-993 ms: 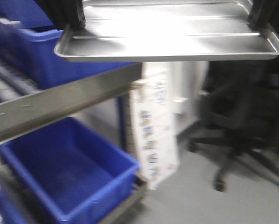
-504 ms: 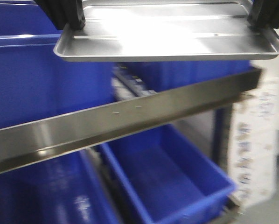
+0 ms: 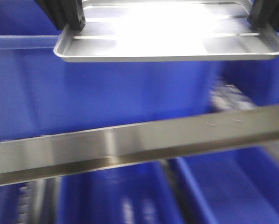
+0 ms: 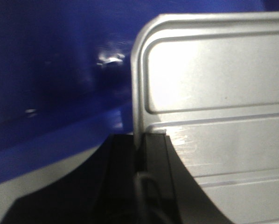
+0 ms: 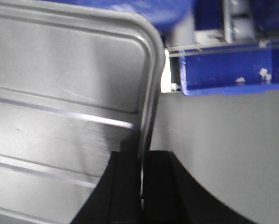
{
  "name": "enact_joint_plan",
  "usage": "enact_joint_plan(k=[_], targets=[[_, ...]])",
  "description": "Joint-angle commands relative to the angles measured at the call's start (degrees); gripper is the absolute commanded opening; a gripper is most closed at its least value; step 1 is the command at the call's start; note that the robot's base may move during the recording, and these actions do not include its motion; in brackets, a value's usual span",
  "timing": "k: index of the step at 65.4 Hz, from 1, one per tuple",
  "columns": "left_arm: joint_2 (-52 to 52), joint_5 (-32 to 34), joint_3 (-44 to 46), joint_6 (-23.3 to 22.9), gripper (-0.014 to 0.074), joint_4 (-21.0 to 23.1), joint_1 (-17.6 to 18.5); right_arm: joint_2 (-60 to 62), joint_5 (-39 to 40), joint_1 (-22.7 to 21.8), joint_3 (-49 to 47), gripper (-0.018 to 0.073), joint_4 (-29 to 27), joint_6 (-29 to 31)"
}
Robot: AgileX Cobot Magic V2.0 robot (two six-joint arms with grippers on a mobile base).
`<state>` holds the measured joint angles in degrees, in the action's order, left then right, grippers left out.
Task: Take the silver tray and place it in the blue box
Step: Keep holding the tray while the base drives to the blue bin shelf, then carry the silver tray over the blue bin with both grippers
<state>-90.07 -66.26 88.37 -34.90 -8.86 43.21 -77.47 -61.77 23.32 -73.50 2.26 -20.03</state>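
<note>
The silver tray [image 3: 170,39] is held level at the top of the front view, shiny, with raised ridges. My left gripper [image 3: 69,21] is shut on its left rim and my right gripper [image 3: 263,18] is shut on its right rim. In the left wrist view the black jaws [image 4: 138,144] pinch the tray's rim [image 4: 214,98]; in the right wrist view the jaws [image 5: 142,161] pinch the other rim [image 5: 69,88]. Blue boxes fill the view behind and below: a large one [image 3: 130,98] behind the tray, another [image 3: 233,191] lower right.
A steel shelf rail [image 3: 139,142] crosses the front view below the tray. Below the right rim a blue crate [image 5: 233,70] sits on a rack over grey floor [image 5: 223,154]. The side of a blue box [image 4: 51,65] lies left of the tray.
The scene has swept rightward in the front view: the blue boxes and shelf rail shifted right, and the poster and chair left the view. The tray stays fixed in both grippers.
</note>
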Motion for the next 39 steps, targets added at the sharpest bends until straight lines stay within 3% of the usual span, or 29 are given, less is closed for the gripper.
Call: enact_joint_plan(k=[1,39], targets=[[2.2,-0.5,1.6,1.0,-0.0105,-2.3,0.2,2.1,2.2,-0.2,-2.3,0.0057,2.2,1.0],[2.2,-0.5,1.6,1.0,-0.0105,-2.3,0.2,2.1,2.2,-0.2,-2.3,0.0057,2.2,1.0]])
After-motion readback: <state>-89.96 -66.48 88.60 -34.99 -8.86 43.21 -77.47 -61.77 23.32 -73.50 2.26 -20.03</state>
